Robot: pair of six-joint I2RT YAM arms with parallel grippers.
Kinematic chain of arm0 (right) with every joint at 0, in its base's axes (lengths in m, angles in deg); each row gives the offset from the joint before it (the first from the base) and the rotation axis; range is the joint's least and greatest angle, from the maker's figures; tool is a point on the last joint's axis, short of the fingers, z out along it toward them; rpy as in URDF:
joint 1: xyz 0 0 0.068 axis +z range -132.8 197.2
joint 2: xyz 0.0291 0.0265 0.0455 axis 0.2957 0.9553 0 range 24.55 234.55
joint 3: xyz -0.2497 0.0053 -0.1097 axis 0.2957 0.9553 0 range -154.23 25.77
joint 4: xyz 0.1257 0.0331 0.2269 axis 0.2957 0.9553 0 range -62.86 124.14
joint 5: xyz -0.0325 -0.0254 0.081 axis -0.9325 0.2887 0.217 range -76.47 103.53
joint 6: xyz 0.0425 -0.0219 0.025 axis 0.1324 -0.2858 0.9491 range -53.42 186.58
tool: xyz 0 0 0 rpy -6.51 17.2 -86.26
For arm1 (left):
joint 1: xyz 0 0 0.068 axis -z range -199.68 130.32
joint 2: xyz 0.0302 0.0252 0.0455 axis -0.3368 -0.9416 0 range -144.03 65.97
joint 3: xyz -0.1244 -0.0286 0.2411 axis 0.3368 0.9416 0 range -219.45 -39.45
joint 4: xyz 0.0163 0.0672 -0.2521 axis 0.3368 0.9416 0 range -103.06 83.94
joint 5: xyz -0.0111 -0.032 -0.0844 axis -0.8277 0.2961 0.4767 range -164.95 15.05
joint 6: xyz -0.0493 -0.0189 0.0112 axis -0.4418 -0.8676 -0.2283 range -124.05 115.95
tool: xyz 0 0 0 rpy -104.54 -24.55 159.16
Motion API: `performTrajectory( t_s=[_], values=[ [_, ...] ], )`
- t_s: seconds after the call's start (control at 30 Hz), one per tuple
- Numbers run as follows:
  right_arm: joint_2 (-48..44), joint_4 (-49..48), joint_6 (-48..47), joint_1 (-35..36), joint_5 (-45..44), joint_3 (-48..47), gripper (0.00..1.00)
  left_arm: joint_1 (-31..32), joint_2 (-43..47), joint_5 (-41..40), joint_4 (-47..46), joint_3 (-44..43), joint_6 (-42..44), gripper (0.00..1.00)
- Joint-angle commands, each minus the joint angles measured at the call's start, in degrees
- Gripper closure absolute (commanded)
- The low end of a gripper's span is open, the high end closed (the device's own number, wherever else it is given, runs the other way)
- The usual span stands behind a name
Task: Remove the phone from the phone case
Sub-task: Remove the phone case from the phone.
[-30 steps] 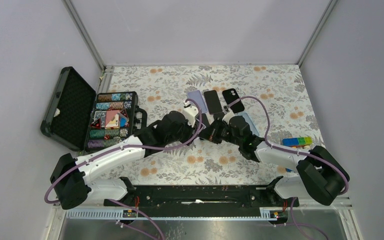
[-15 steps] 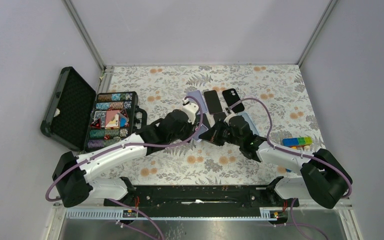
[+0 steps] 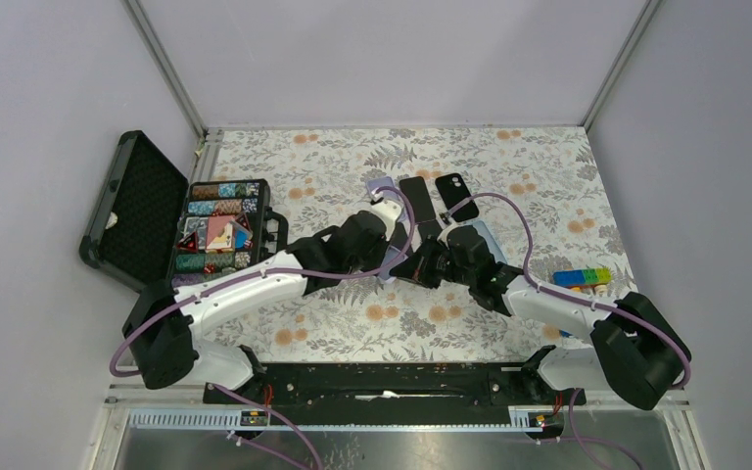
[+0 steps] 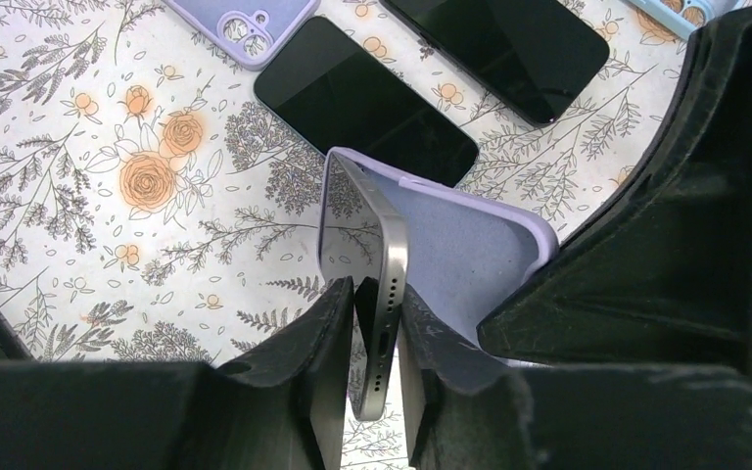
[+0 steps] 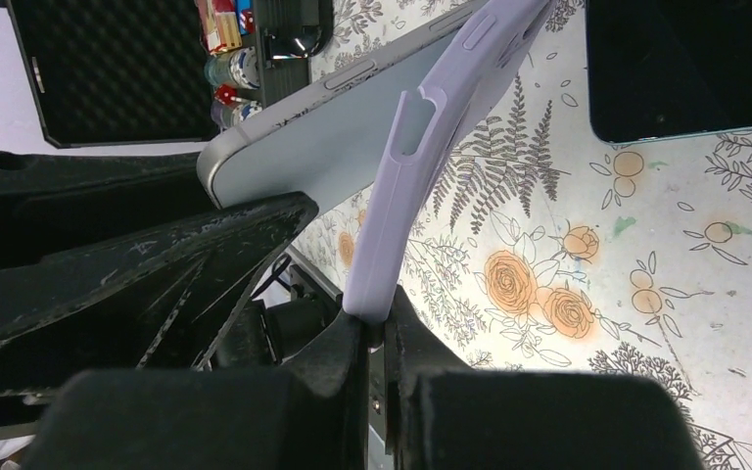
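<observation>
Gripping the phone's (image 4: 384,230) end, left hand (image 4: 377,318) opposes right hand (image 5: 377,333) clamping case (image 5: 429,147).

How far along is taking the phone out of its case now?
Done: the phone is peeled off the lilac case at its near end. In hand: left gripper pinches the phone, right gripper pinches the case edge. Left: the far end looks seated; pull them fully apart.
</observation>
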Motion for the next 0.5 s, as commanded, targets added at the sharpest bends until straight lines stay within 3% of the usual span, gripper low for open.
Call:
performTrajectory(
  t_s=[0.0,0.1,0.47],
  values=[
    [-3.4,-5.4,-0.1,0.6,4.6,-3.4,1.0,-0.5,-0.6,-4.3,0.1,-2.9,2.7,0.78],
    [-2.9,-6.1,0.1,0.6,4.7,-3.2,1.0,-0.5,-0.6,-4.5,0.7,-3.5,5.1,1.0],
    [-1.2,-5.5,-1.0,0.6,1.2,-2.2,1.0,-0.7,9.3,-21.7,-0.7,-6.5,17.5,1.0]
  ],
)
